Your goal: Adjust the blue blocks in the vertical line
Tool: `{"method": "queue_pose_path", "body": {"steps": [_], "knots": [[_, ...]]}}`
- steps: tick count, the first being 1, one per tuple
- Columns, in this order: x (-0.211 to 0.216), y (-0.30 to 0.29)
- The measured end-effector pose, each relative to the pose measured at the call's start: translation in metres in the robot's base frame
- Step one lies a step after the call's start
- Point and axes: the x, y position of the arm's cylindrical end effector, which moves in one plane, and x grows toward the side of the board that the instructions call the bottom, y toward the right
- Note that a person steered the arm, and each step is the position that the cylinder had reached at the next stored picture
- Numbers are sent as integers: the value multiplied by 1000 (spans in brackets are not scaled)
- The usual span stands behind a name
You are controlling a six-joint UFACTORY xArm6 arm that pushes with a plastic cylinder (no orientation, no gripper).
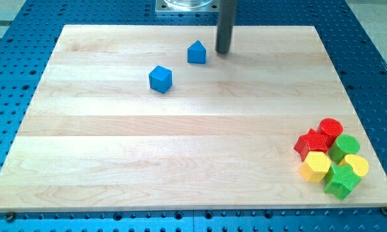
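Observation:
Two blue blocks lie in the upper middle of the wooden board [116,148]. A blue house-shaped block [196,53] sits near the view's top. A blue cube [160,78] lies below it and to its left. The dark rod comes down from the view's top, and my tip [223,51] rests on the board just right of the house-shaped block, a small gap apart from it. The cube is farther off, down and to the left of my tip.
A tight cluster sits at the board's bottom right: a red cylinder [331,127], a red star-like block [310,143], a green block [345,147], a yellow hexagon [316,166], a yellow block [357,165] and a green block [341,180]. Blue perforated table [13,77] surrounds the board.

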Motion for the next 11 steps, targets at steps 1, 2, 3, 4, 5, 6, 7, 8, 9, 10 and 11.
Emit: {"method": "queue_pose_path", "body": {"steps": [1, 2, 3, 4, 5, 6, 7, 8, 9, 10, 11], "knots": [[0, -52], [0, -95], [0, -124], [-1, -138], [0, -137], [64, -141], [120, -135], [107, -106], [106, -106], [101, -106], [73, -115]]}}
